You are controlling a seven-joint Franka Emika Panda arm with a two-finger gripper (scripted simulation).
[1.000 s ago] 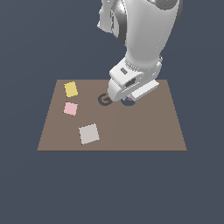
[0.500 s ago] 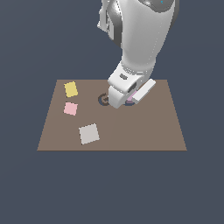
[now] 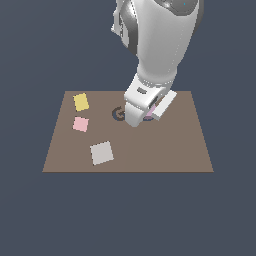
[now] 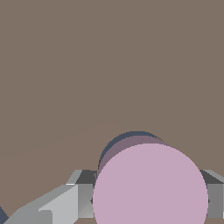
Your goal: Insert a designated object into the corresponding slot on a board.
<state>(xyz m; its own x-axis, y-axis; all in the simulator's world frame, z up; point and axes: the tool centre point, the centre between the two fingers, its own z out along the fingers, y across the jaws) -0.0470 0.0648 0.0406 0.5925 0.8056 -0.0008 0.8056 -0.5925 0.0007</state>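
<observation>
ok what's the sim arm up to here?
The Panda's end effector is shut on a lilac disc and holds it low over the brown board, right by the round hole next to the G-shaped cut-out. In the wrist view the disc overlaps the hole, sitting slightly off-centre. Whether it has entered cannot be told. A yellow square, pink square and grey square lie untouched at the exterior view's left.

The board [image 3: 165,150] is plain flat brown. The disc [image 4: 151,186] is pale lilac-pink, over the dark blue-grey round slot [image 4: 114,143]. Towards the board's far left corner lie a yellow square [image 3: 81,102] and a pink square [image 3: 80,123], and nearer the front edge a pale grey square [image 3: 102,153]. The gripper [image 4: 144,197] is grey-white.
</observation>
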